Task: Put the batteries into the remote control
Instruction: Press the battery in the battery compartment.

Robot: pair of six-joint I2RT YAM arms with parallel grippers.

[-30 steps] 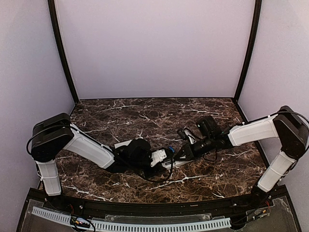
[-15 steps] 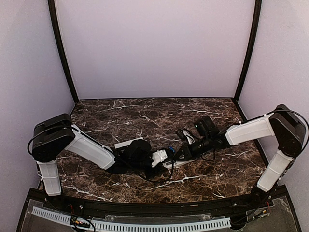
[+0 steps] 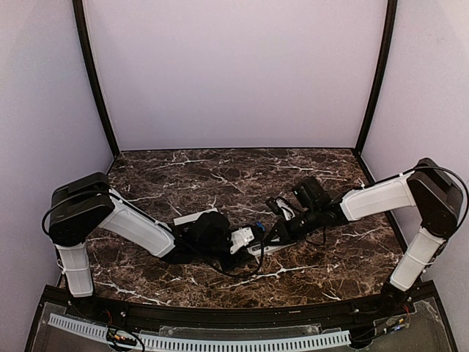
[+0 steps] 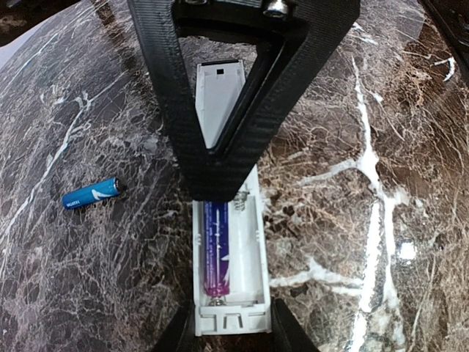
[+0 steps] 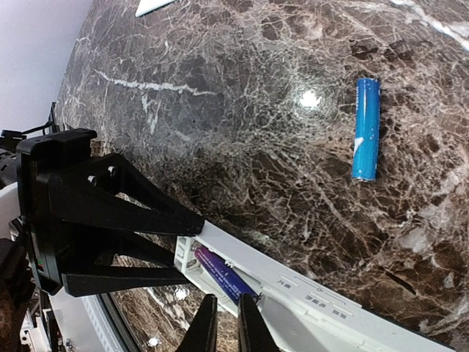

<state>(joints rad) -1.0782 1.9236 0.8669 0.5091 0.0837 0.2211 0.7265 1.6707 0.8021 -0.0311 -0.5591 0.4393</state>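
Observation:
The white remote control [image 4: 249, 249] lies on the marble with its battery bay open. My left gripper [image 4: 227, 334] is shut on its near end, one finger on each side. One blue-purple battery [image 4: 216, 249] lies in the left slot; the slot beside it is empty. My right gripper [image 5: 223, 312] is shut, its fingers almost together, with the tips resting at that battery's [image 5: 220, 275] end. A second blue battery [image 5: 366, 128] lies loose on the table, apart from the remote [image 5: 330, 308]. From above, the left gripper [image 3: 249, 236] and right gripper [image 3: 272, 236] meet over the remote [image 3: 265, 249].
The dark marble table [image 3: 220, 176] has purple walls behind and to both sides. In the left wrist view the loose battery [image 4: 91, 193] lies left of the remote. A flat white piece [image 5: 154, 6] lies farther off on the table.
My right gripper's fingers have closed together over the battery in the remote, and the right arm has shifted slightly left. The left arm and remote have stayed put.

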